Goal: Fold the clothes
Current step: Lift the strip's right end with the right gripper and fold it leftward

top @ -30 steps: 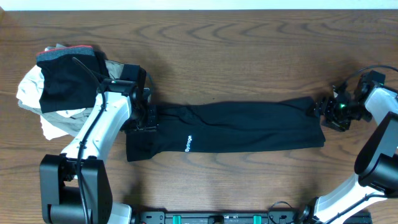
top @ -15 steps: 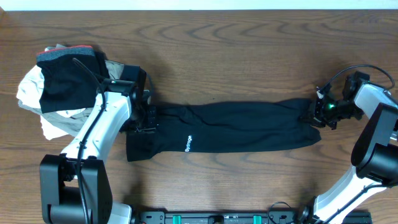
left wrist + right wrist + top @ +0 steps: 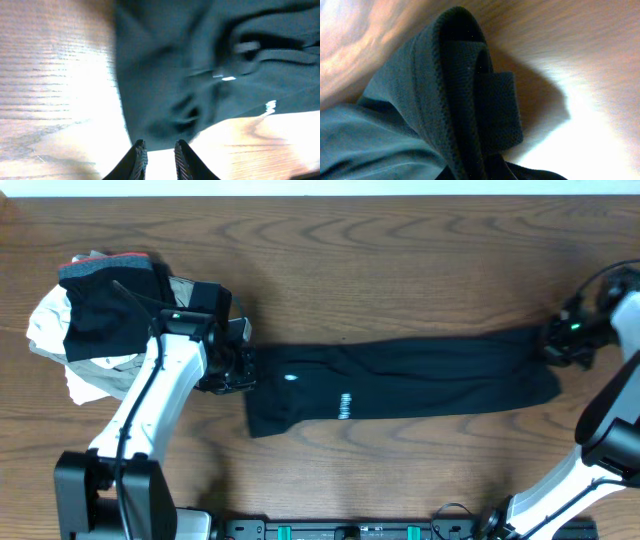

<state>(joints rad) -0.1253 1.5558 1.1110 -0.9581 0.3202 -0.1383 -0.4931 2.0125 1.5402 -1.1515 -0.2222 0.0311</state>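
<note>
Across the middle of the wooden table (image 3: 400, 260) lies the long black garment (image 3: 420, 385), laid out flat between both arms, white lettering (image 3: 343, 404) up. The right gripper (image 3: 558, 348) is clamped on the bunched hem at its right end. The left gripper (image 3: 160, 159) sits at the left end, tips narrowly apart with bare wood between them, just short of the cloth's edge. The step looks like straightening before a fold; next, the left gripper would need a firm hold on that edge. Fabric hides the right fingers in the wrist view, and the left wrist view is blurred.
</note>
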